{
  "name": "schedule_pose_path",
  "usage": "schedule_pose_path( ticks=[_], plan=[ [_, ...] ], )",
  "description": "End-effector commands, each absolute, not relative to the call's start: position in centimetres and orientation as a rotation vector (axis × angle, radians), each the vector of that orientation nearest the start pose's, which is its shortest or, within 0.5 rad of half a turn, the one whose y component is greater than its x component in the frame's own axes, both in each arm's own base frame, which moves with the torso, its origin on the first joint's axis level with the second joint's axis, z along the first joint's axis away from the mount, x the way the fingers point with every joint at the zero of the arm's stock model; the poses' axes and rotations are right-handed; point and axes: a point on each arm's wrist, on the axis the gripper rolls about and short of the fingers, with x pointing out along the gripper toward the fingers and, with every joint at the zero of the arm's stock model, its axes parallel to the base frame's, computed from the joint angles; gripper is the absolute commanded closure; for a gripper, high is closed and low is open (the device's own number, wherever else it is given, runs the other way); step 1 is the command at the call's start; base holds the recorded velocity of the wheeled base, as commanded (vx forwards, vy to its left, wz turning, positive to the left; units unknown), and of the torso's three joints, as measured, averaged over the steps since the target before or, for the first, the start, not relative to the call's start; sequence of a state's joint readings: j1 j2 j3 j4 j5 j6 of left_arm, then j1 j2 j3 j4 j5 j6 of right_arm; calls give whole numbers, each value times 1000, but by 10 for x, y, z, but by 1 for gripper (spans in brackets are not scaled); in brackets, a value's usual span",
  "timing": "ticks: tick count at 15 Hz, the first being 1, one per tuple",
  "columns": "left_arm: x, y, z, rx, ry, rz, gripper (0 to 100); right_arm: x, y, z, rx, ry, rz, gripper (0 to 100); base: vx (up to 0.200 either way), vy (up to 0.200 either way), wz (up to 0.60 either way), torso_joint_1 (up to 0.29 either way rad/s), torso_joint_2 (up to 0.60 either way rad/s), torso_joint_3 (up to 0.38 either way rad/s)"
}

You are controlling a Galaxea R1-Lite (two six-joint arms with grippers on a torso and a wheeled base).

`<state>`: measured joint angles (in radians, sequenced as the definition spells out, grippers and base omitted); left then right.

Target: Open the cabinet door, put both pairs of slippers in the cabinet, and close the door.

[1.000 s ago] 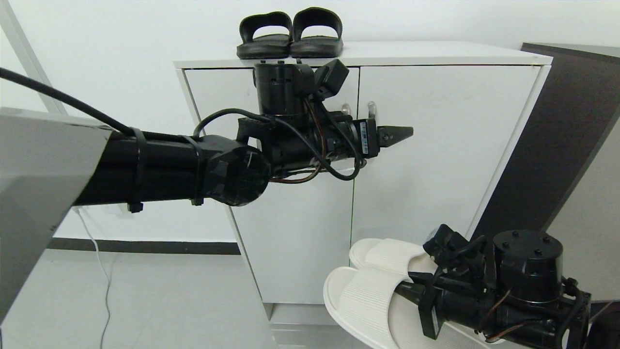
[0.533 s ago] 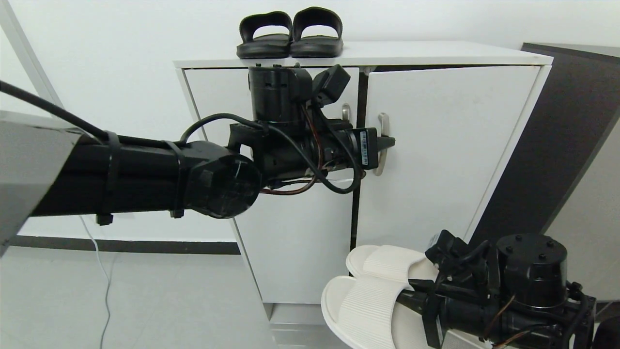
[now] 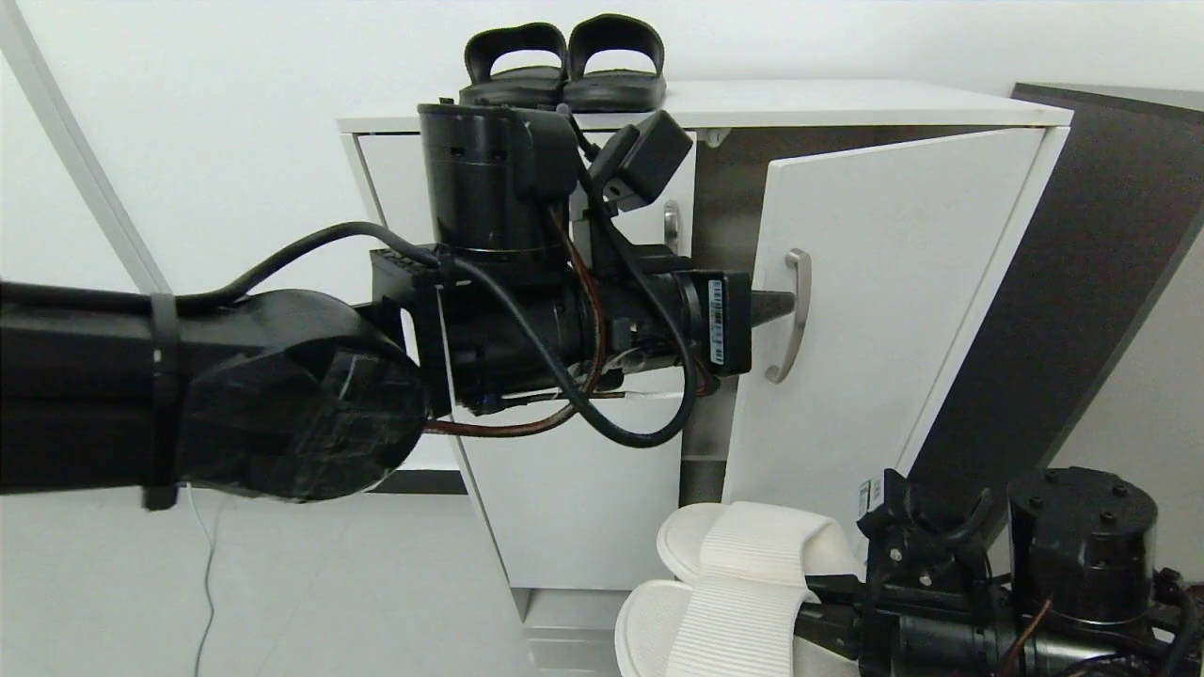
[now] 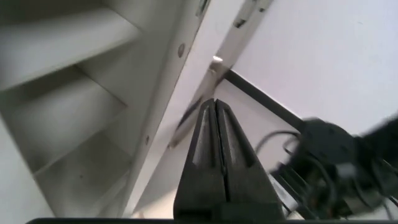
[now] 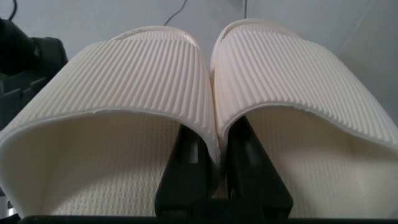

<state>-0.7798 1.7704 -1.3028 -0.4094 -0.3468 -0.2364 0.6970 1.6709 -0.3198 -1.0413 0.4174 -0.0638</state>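
Right door [image 3: 875, 310]: shut a second ago, cracked half a second ago, now swung well out. A dark gap runs between it and the left door [image 3: 564, 489].

Left gripper [image 3: 776, 306] has drawn back toward the robot. Its tip is hooked behind the handle [image 3: 796, 315] and its fingers are pressed flat together with nothing between them. It pulls like a hook, not a clamp.

Judgement: opening is well along but not finished. The gap looks too narrow to pass slippers through.

White pair [image 3: 743, 564] sits low in front of the cabinet [image 3: 847, 99], below the open door and a little lower than before. Right gripper [image 5: 214, 177] carries it.

Black pair [image 3: 564, 66] rests on the cabinet top, toward its left end, untouched.

Left wrist view gives what the head view lacks: bare shelves [image 4: 74, 106] inside, and the left gripper [image 4: 216, 109] plainly closed.

Right wrist view shows the hold: fingers pinch the two inner side walls of the white pair [image 5: 143, 81] together. In the head view that grip sits behind the straps.
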Motion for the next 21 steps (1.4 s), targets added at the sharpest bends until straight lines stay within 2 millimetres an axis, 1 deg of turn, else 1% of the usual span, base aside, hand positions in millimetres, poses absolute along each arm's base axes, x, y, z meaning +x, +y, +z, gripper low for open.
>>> schedule_pose_path(
  ticks=[1,3,5,7,9,12,14,17,18,19,20,21],
  plan=[
    [221,-239,289,-203,166,-1140,100,172,157,118,-99,270,1127,100,0,0,0,0,0,0],
    [217,-235,289,-203,170,-1139,100,170,157,117,-102,274,1133,100,0,0,0,0,0,0],
    [227,-232,285,-207,180,-1114,100,164,159,115,-110,281,1158,100,0,0,0,0,0,0],
    [251,-238,272,-211,190,-1078,100,154,160,115,-117,284,1189,100,0,0,0,0,0,0],
    [275,-244,264,-265,139,-1051,100,148,160,114,-120,294,1205,100,0,0,0,0,0,0],
    [300,-250,251,-288,140,-1018,100,141,160,109,-129,316,1231,100,0,0,0,0,0,0],
    [305,-254,249,-296,142,-1019,100,133,160,104,-139,339,1250,100,0,0,0,0,0,0],
    [309,-257,251,-306,133,-1020,100,129,161,102,-146,353,1268,100,0,0,0,0,0,0],
    [308,-259,251,-323,141,-1022,100,125,161,100,-151,363,1279,100,0,0,0,0,0,0],
    [306,-260,251,-330,146,-1020,100,121,162,98,-157,371,1297,100,-200,0,0,-2,2,2],
    [301,-265,250,-331,142,-1030,100,119,164,98,-160,370,1309,100,-200,0,0,12,2,7],
    [290,-273,248,-330,135,-1063,100,118,164,98,-161,370,1315,100,-200,0,0,12,7,-2]
  ],
)
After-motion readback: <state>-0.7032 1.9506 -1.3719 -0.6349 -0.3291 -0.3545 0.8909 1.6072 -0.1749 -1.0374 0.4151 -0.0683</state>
